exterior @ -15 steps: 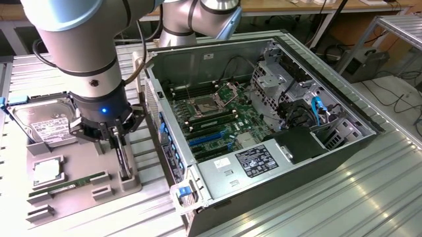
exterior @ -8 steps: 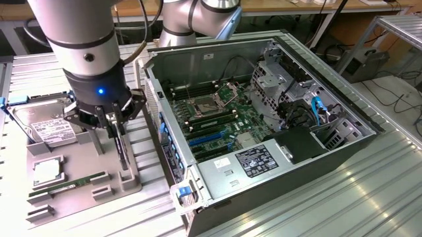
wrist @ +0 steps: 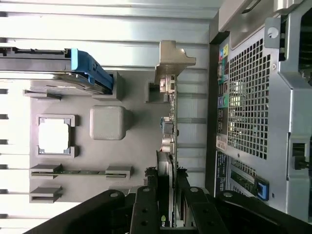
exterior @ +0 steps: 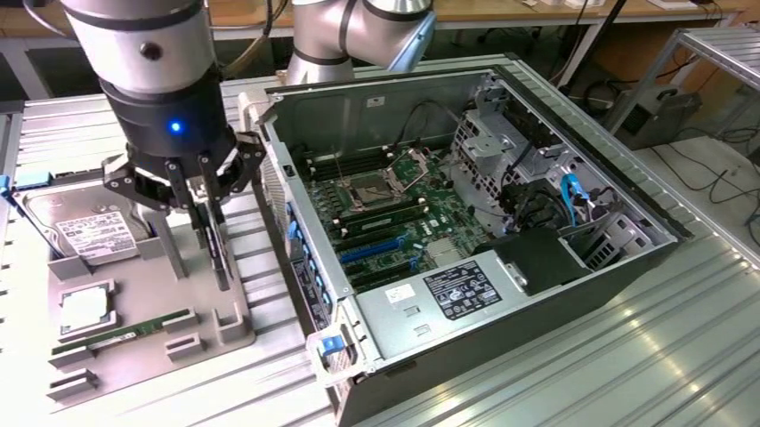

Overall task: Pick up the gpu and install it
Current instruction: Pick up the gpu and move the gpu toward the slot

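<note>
The gpu (exterior: 216, 253) stands on edge as a thin dark card over the grey parts tray (exterior: 137, 267). My gripper (exterior: 202, 209) is directly above it, its black fingers closed on the card's upper edge. I cannot tell whether the card's lower end touches the tray or hangs just above it. In the wrist view the gpu (wrist: 167, 146) runs edge-on out from between the fingers (wrist: 146, 207) of the gripper (wrist: 166, 207). The open computer case (exterior: 475, 222) lies to the exterior view's right, with blue expansion slots (exterior: 368, 252) on its motherboard.
On the tray sit a silver hard drive (exterior: 77, 227) with a white label, a CPU (exterior: 85, 307) and a green RAM stick (exterior: 125, 334). The case's perforated rear wall (wrist: 253, 112) is close beside the gpu. A ribbed metal table (exterior: 570, 356) carries everything.
</note>
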You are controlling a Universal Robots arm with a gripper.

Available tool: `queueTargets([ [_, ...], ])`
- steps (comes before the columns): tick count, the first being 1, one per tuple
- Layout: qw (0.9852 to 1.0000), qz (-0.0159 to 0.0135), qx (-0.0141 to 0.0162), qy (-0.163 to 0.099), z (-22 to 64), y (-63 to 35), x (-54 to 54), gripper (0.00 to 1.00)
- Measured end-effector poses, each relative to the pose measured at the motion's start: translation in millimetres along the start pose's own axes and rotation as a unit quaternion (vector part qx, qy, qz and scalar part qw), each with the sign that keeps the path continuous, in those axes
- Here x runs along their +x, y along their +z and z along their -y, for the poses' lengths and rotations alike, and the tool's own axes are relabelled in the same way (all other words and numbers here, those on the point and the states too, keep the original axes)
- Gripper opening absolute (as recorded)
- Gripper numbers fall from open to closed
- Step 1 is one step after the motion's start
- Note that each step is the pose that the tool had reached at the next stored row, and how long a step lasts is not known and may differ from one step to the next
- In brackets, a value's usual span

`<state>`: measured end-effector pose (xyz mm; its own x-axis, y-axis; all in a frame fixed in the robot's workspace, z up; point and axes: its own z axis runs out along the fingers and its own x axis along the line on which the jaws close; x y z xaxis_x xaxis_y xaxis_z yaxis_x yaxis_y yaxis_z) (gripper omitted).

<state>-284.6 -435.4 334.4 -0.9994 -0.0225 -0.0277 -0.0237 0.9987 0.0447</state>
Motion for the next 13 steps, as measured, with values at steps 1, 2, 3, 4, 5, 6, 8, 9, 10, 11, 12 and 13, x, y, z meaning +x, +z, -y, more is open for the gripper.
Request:
queueTargets([
  [1, 1.0000, -0.0001, 0.0000, 0.000, 0.2, -5.1, -0.8, 0.26],
  [2, 1.0000, -0.0003, 0.0000, 0.000, 0.3, -8.5, -1.3, 0.26],
  [3, 1.0000, -0.0003, 0.0000, 0.000, 0.5, -14.4, -2.2, 0.26],
  [4, 1.0000, -0.0006, 0.0000, 0.000, 0.8, -19.5, -2.9, 0.26],
  [5, 1.0000, -0.0007, 0.0000, 0.000, 1.0, -23.8, -3.6, 0.26],
  [6, 1.0000, -0.0010, 0.0000, 0.000, 1.5, -31.2, -5.0, 0.26],
  [8, 1.0000, -0.0015, 0.0000, 0.000, 2.4, -40.4, -7.1, 0.26],
  [9, 1.0000, -0.0020, 0.0000, 0.000, 3.2, -46.7, -8.9, 0.26],
  [10, 1.0000, -0.0023, 0.0000, 0.000, 3.9, -51.3, -10.5, 0.26],
  [11, 1.0000, -0.0027, 0.0000, 0.000, 4.6, -55.4, -11.9, 0.26],
  [12, 1.0000, -0.0033, -0.0001, 0.000, 5.6, -61.3, -14.3, 0.26],
  [13, 1.0000, -0.0039, -0.0001, 0.000, 6.5, -66.3, -16.4, 0.26],
])
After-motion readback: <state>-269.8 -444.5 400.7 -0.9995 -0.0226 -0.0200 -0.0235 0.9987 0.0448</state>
